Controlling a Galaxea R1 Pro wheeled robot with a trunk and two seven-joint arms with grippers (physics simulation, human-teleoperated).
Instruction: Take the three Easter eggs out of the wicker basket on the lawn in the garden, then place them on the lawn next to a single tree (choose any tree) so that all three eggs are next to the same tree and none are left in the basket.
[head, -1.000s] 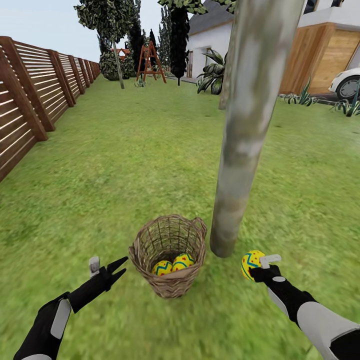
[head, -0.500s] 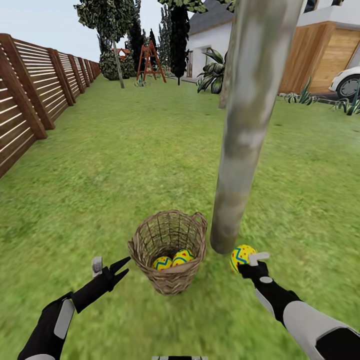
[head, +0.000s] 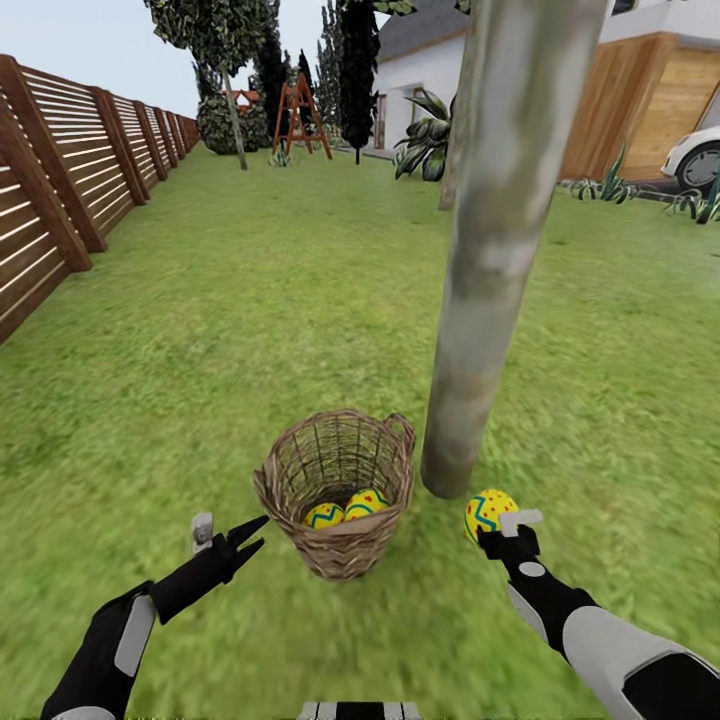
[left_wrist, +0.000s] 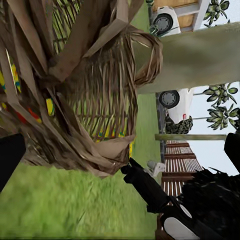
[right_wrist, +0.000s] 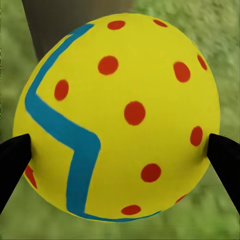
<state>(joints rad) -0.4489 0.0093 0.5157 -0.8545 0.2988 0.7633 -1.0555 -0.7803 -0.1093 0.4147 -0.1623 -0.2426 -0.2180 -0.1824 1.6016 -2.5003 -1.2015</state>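
One egg held beside the tree, two in the basket.

The right gripper (head: 497, 528) is clamped on an Easter egg (head: 489, 514), its black fingertips (right_wrist: 15, 159) pressing both sides of the yellow shell, just above the lawn (head: 230, 330) and close to the foot of the pale tree trunk (head: 490, 260). The wicker basket (head: 338, 490) stands on the grass just beside the trunk, with two more eggs (head: 345, 510) lying in its bottom. The left gripper (head: 248, 535) hangs near the basket's outer wall, its fingers apart and holding nothing. A slatted wooden fence (head: 70, 170) runs along the left.
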